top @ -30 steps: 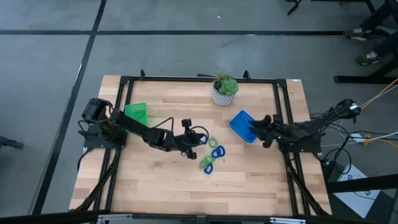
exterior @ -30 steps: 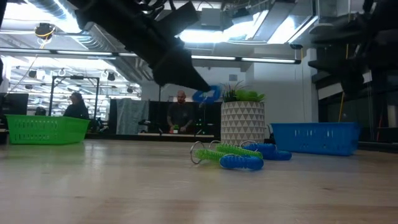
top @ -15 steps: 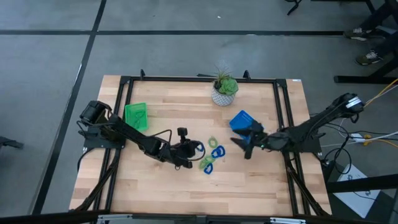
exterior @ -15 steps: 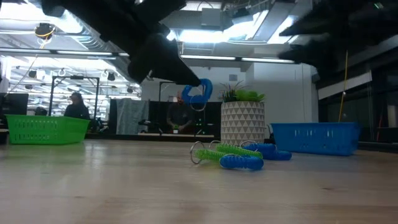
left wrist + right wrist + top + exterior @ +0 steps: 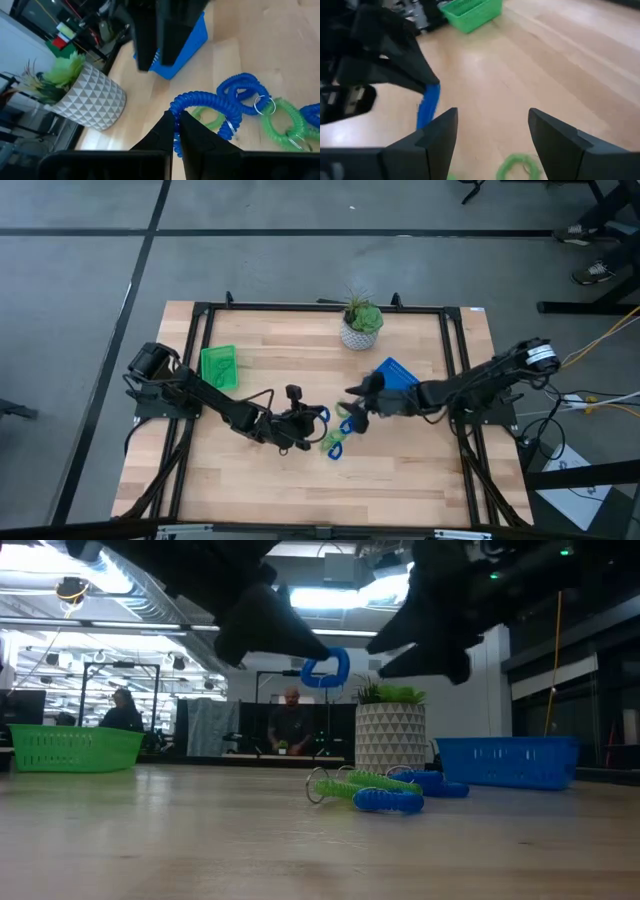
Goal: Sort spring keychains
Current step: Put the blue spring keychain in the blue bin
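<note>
My left gripper (image 5: 317, 419) is over the table's middle, shut on a blue spring keychain (image 5: 202, 101) that it holds above the table (image 5: 326, 670). My right gripper (image 5: 352, 408) stands open just to the right of it, fingers spread and pointing at the held keychain (image 5: 427, 109), nothing between them. Several more blue and light green keychains (image 5: 340, 436) lie in a loose heap on the wood below and to the right of the left gripper; the left wrist view shows them too (image 5: 272, 117). My left gripper pinches one end of the blue keychain's coiled loop (image 5: 175, 108) between its two fingertips. The fingers slant down, coming from the table's left. The loop sticks out beyond the fingertips, lifted clear of the table and the heap.
A blue tray (image 5: 394, 378) sits to the right of the middle, behind my right arm. A green tray (image 5: 218, 366) is at the left by my left arm's base, and a potted plant (image 5: 360, 326) stands at the far edge. People show in the room beyond (image 5: 290, 720).
My right gripper has swept from beside the blue tray toward the table's middle and the held keychain, staying open. My left gripper has shifted a little toward the near edge and rolled, so the blue keychain has turned at its fingertips.
</note>
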Robot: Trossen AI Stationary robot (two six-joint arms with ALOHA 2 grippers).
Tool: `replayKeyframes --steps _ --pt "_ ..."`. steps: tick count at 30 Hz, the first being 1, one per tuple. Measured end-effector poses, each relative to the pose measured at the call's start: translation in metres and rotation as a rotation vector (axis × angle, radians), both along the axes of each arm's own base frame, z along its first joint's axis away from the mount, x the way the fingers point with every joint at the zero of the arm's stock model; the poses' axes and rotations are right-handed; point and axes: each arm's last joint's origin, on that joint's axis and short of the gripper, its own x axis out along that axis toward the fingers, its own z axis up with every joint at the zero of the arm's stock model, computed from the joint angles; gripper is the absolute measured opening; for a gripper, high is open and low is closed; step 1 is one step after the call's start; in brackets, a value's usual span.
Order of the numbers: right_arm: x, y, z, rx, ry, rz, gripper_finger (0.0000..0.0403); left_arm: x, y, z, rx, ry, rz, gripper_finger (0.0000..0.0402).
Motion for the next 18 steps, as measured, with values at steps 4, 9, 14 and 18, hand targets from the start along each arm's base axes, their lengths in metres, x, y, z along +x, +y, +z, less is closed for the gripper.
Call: replayKeyframes --steps 4,9,14,18 --pt "0.008 -0.007 0.004 0.037 -0.022 0.066 0.0242 0.001 0.0 0.002 0.028 -0.014 0.016 0.001" --pt "0.013 -0.01 0.003 0.036 -0.013 0.103 0.0242 0.001 0.002 0.006 0.086 -0.033 0.057 0.001" --pt "0.018 -0.008 0.008 0.025 -0.031 0.129 0.0242 0.003 0.004 0.007 0.084 -0.045 0.066 0.0011" --pt "0.024 -0.007 0.005 0.022 -0.019 0.132 0.0242 0.005 0.008 0.007 0.06 -0.065 0.087 0.001"
